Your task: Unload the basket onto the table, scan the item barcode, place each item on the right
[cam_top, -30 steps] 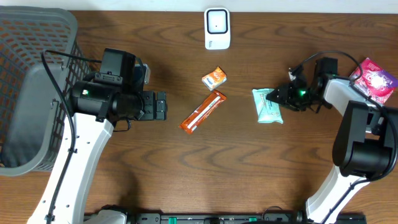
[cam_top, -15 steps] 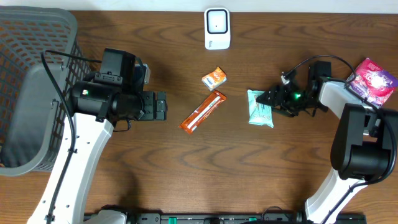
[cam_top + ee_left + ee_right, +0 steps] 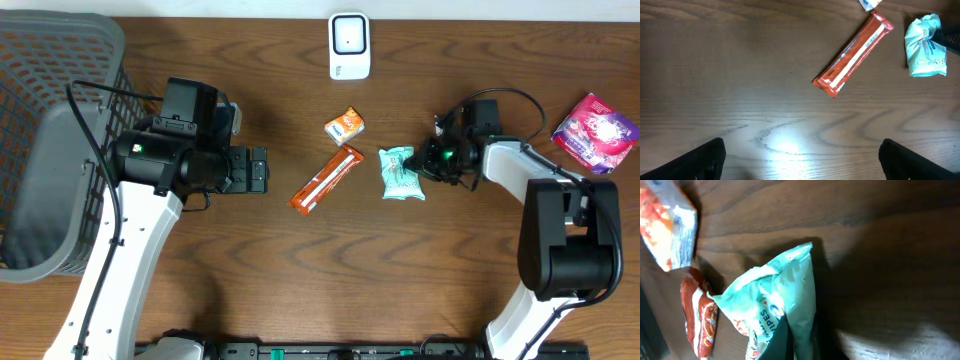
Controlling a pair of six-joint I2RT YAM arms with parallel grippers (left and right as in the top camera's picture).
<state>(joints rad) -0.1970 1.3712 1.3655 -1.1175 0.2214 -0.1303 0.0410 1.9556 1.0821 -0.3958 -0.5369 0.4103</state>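
Overhead: the pouch (image 3: pixel 401 173) lies on the bench (image 3: pixel 300 280), below-right of the scanner (image 3: pixel 349 45), its edge clenched by the right tool (image 3: pixel 430 165). Left wrist: the left tool (image 3: pixel 800 161) is spread wide, empty. Right wrist: the grasp is judged made; next, the pouch must be lifted and its barcode turned to the scanner.

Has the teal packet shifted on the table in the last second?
Yes. The teal packet has slid left, closer to the unmoved orange bar, with the right gripper shut on its edge.
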